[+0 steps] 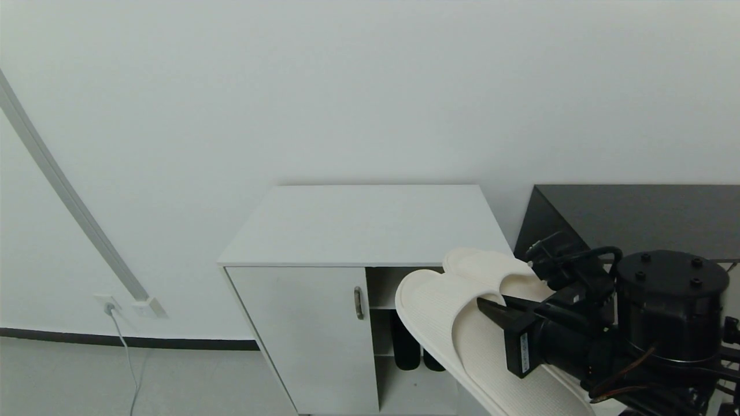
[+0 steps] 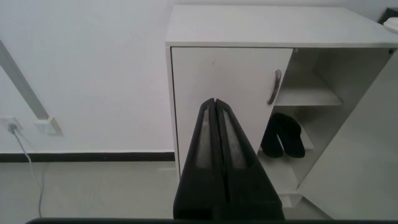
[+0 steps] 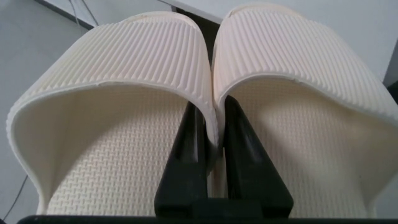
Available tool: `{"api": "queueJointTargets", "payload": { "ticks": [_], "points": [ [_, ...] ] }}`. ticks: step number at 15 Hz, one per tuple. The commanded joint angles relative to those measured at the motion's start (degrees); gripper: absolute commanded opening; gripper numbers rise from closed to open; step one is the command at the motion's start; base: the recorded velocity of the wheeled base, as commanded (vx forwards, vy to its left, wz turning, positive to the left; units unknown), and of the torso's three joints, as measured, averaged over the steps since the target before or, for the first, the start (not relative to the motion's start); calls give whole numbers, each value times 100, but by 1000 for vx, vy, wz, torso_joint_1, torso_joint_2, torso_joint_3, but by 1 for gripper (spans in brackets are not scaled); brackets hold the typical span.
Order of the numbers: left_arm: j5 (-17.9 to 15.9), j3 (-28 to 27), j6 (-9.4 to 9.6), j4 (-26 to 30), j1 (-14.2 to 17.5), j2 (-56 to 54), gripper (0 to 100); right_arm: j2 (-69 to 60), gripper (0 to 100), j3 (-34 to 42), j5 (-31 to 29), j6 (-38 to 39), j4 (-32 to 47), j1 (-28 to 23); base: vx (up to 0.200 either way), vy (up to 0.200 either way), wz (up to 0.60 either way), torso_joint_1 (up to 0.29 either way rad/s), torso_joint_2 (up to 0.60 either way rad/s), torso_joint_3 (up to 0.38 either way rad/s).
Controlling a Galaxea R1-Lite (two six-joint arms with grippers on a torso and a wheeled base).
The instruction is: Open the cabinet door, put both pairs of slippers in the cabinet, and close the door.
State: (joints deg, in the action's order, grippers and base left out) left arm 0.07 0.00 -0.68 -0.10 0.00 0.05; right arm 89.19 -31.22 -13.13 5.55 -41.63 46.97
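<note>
Cabinet (image 1: 352,225) stood with its right side open, and the black slippers (image 2: 283,134) sat on a shelf inside. The right hand (image 3: 216,134) was clamped on the inner edges of the cream slippers (image 1: 439,312), the pair side by side just before that opening. The left hand (image 2: 215,106), fingers pressed together, holding nothing, pointed at the cabinet's closed left door (image 1: 300,335).

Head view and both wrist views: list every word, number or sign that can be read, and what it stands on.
No text can be read.
The white label on the body of the right pincer: print too small to read.
On the cabinet, the white slippers and the wall socket: no print shows.
</note>
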Motion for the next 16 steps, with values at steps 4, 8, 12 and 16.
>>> {"api": "queueJointTargets", "payload": {
  "ticks": [4,8,12,16],
  "points": [
    [1,0,-2,1,0,4,0,64,0,2,3,-36,-3,14,0,0,0,-151,359,199],
    [1,0,-2,1,0,4,0,64,0,37,3,-45,-3,14,0,0,0,-205,487,270],
    [-7,0,-2,1,0,4,0,64,0,46,3,-45,-3,23,0,0,0,-226,554,327],
    [-7,0,-2,1,0,4,0,55,0,81,135,-54,-3,23,0,0,0,-205,525,318]
  ]
}}
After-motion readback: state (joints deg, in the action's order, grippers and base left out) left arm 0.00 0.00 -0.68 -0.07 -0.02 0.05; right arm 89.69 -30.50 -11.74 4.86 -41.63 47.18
